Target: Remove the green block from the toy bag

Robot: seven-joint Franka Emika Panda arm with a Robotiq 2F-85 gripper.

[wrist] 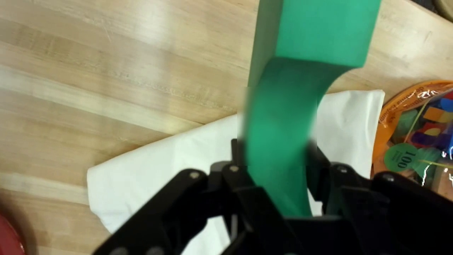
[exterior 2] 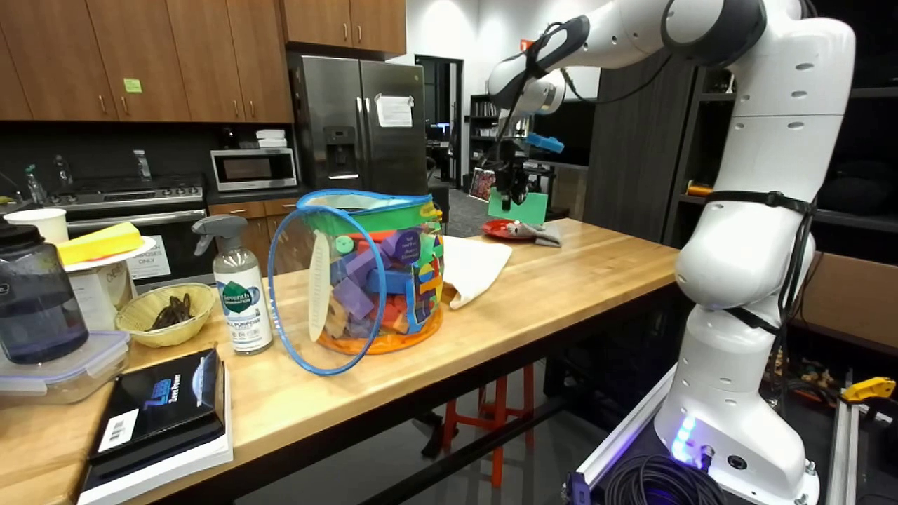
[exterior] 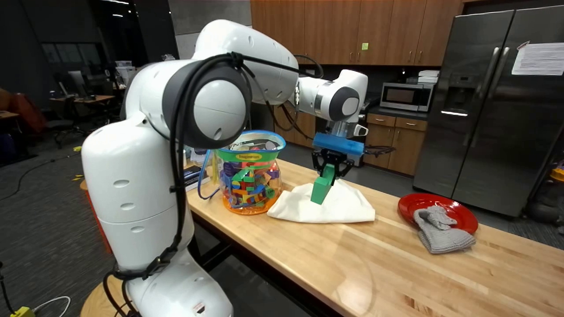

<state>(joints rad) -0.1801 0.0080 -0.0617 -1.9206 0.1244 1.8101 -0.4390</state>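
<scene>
Apparently removal done: on table, we see toy bag upright; gripper, apart from it, clasps green block aloft, wholly outside bag. Only setting-down, if wanted, remains, we judge.

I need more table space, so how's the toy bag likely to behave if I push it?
The toy bag will probably slide rather than tip, since its orange base looks broad. It may feel fairly heavy, given the many blocks inside. Its lid, hanging open, might drag or swing.
</scene>
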